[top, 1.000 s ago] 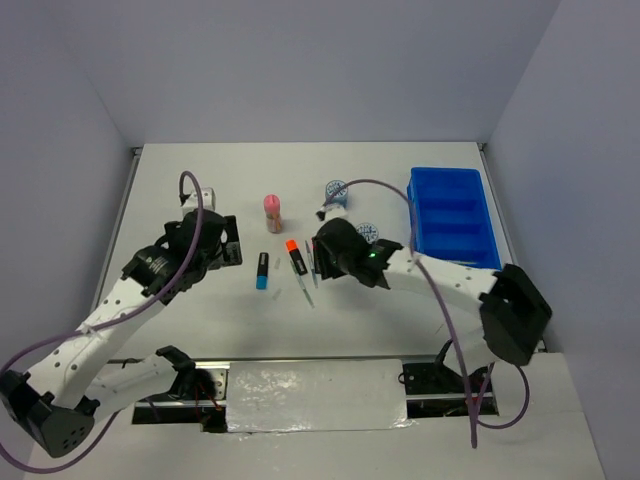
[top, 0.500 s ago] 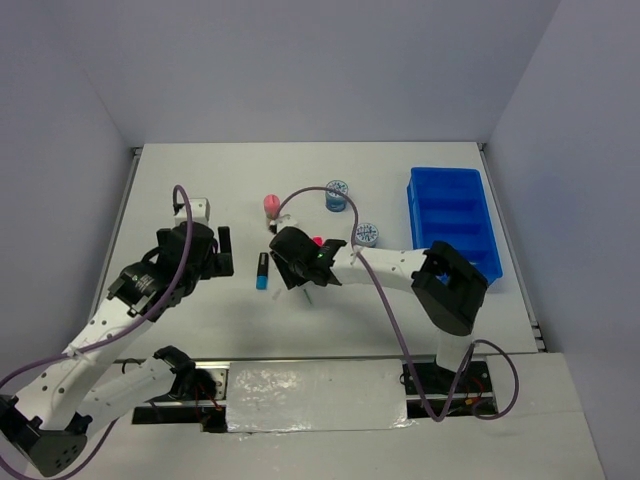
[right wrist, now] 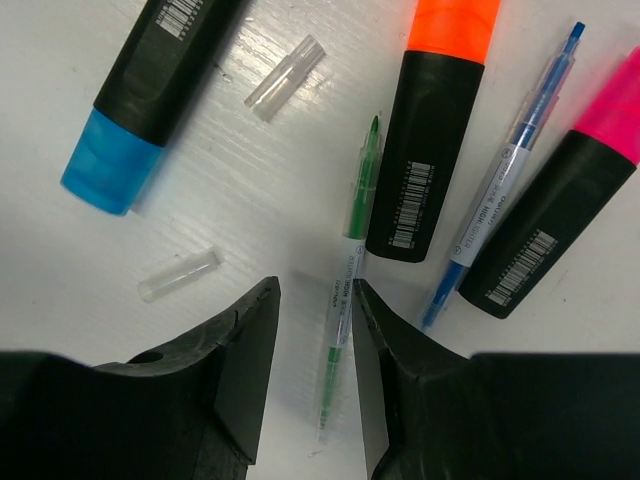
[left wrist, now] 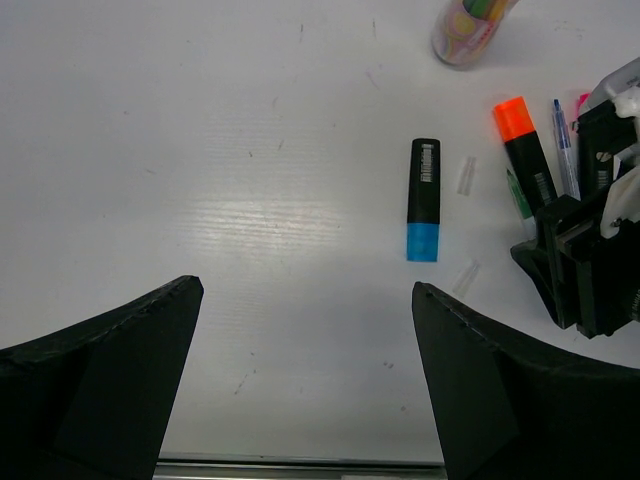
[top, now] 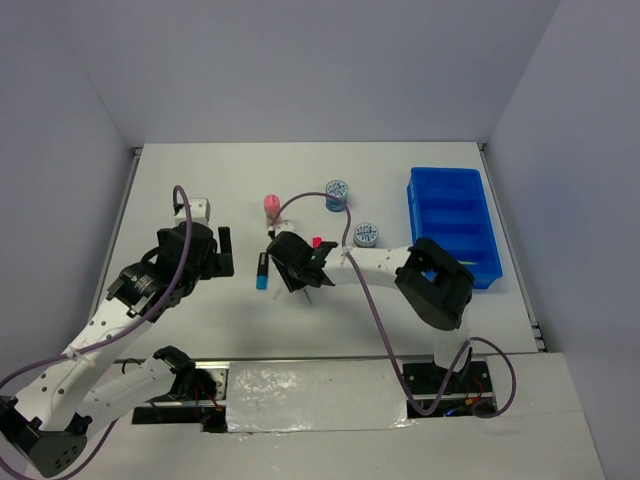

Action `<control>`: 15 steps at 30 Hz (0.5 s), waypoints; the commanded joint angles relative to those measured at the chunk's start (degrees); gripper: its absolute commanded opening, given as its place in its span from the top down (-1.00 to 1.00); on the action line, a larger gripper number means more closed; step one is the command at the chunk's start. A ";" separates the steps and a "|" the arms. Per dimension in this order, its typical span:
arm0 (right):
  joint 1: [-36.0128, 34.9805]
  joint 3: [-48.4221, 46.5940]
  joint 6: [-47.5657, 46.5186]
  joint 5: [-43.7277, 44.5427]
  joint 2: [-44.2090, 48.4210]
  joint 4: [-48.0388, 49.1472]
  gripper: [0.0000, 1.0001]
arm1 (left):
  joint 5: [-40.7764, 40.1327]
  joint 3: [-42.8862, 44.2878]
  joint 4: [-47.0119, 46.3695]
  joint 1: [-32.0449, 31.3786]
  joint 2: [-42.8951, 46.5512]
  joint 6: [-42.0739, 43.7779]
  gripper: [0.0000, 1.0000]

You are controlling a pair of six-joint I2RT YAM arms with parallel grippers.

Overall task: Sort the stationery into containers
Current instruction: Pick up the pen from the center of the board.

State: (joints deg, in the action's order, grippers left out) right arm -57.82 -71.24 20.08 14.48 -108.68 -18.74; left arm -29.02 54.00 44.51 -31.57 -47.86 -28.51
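My right gripper (top: pixel 291 264) (right wrist: pixel 312 295) is low over the table, open, its jaws straddling a thin green pen (right wrist: pixel 340 300) that lies flat, close to the right finger. Beside it lie an orange-capped highlighter (right wrist: pixel 435 130), a blue pen (right wrist: pixel 510 170), a pink-capped highlighter (right wrist: pixel 560 210) and a blue-capped highlighter (right wrist: pixel 150 90) (top: pixel 262 271) (left wrist: pixel 423 200). My left gripper (top: pixel 225 250) (left wrist: pixel 305 290) is open and empty, left of the blue-capped highlighter. The pink-topped tube (top: pixel 270 207) and two patterned rolls (top: pixel 337 192) (top: pixel 366 234) stand behind. The blue tray (top: pixel 452 225) is at the far right.
Two small clear pen caps (right wrist: pixel 285 78) (right wrist: pixel 180 275) lie loose near the pens. The right arm's cable (top: pixel 310 198) loops over the tube and rolls. The table's near edge (left wrist: pixel 300 464) shows just below the left gripper.
My right arm has swung left from beside the rolls to over the pens and settled its jaws around the green pen. The left gripper shifted slightly toward the near edge and left.
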 commanded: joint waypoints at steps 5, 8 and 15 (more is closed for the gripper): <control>0.52 0.93 1.11 0.55 -1.71 2.39 0.16 | 1.06 -0.03 -2.41 0.28 -0.22 1.44 -0.99; 0.96 2.07 1.46 0.20 -1.53 2.92 0.20 | 1.33 -0.03 -2.50 0.28 -0.40 1.53 -0.99; 0.96 5.58 2.25 -3.57 -1.44 4.85 0.79 | 1.15 0.05 -2.41 0.28 0.04 1.44 -0.99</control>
State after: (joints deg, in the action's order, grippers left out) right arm -57.19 -68.64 21.32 13.96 -110.00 -15.16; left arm -28.21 54.00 44.45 -31.57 -48.34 -28.42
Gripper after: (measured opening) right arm 0.147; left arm 0.993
